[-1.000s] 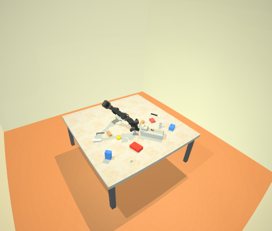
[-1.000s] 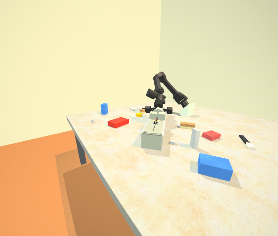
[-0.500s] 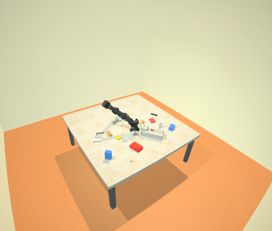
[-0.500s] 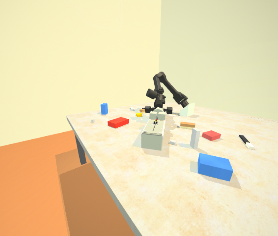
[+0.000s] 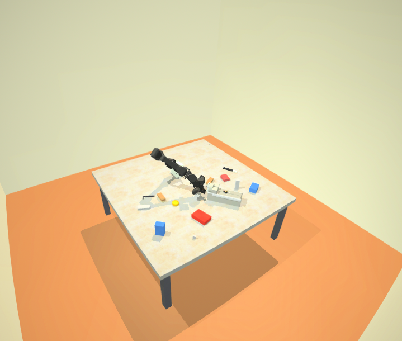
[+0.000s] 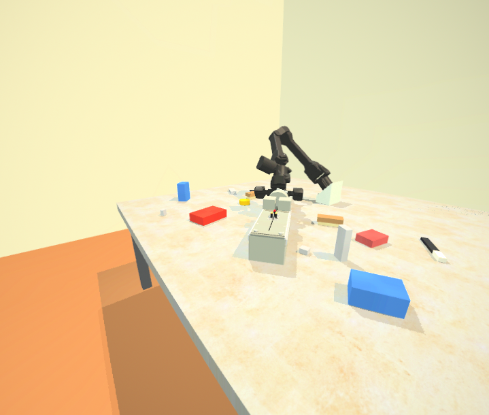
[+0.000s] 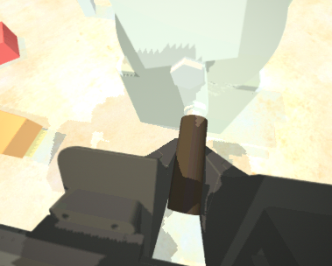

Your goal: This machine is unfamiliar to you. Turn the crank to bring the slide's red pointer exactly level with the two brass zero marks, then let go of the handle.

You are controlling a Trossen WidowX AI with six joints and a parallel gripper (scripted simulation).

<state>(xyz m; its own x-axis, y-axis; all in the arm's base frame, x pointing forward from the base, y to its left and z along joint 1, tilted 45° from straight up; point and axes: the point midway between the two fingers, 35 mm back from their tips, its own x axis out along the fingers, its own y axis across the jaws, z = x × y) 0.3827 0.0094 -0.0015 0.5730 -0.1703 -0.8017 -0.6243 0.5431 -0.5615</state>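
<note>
The pale grey-green machine [image 5: 224, 199] [image 6: 267, 248] stands on the table. Its crank arm [image 7: 195, 94] ends in a brown cylindrical handle [image 7: 192, 140]. My gripper [image 7: 186, 144] [image 5: 204, 189] is shut on this handle, one dark finger on each side, at the machine's crank end. In the exterior view the fingers are hidden behind the machine. The red pointer [image 5: 224, 191] [image 6: 274, 211] shows as a small spot on the machine's top, close to small yellow and black details. It is too small to tell whether it is exactly level with the brass marks.
An orange block [image 5: 209, 180] [image 6: 330, 220] [image 7: 8, 131] and a small red block [image 5: 225, 177] [image 6: 371, 237] [image 7: 2, 45] lie to one side. A large red block [image 5: 201, 217] [image 6: 208, 216] and a yellow disc [image 5: 175, 203] [image 6: 244, 202] lie on the other. An upright grey block [image 6: 342, 243] and a blue block [image 6: 377, 293] stand near the machine's far end.
</note>
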